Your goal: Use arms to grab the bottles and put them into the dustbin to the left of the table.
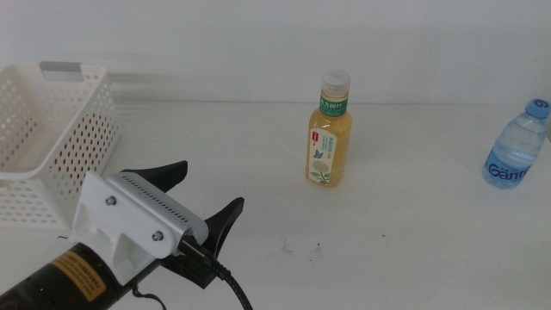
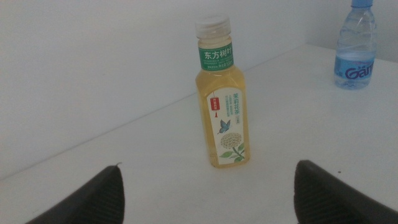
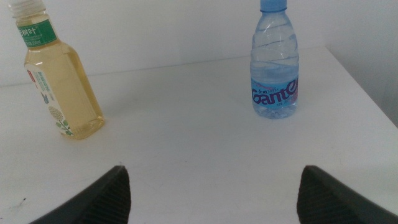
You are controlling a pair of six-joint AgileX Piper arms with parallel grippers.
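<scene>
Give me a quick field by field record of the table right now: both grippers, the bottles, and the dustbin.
left gripper: open, beside the dustbin, facing the tea bottle, holding nothing
right gripper: open, out of the middle view
yellow tea bottle with white cap: upright, mid-table
clear blue-capped water bottle: upright, far right
white perforated plastic dustbin: left edge, something red shows through its holes

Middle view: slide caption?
Open left hand beside the dustbin, facing the upright tea bottle; water bottle at far right.

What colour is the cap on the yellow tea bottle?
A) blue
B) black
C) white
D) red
C: the yellow tea bottle standing upright on the table has a white cap above its green neck label; the blue cap is on the water bottle.
</scene>
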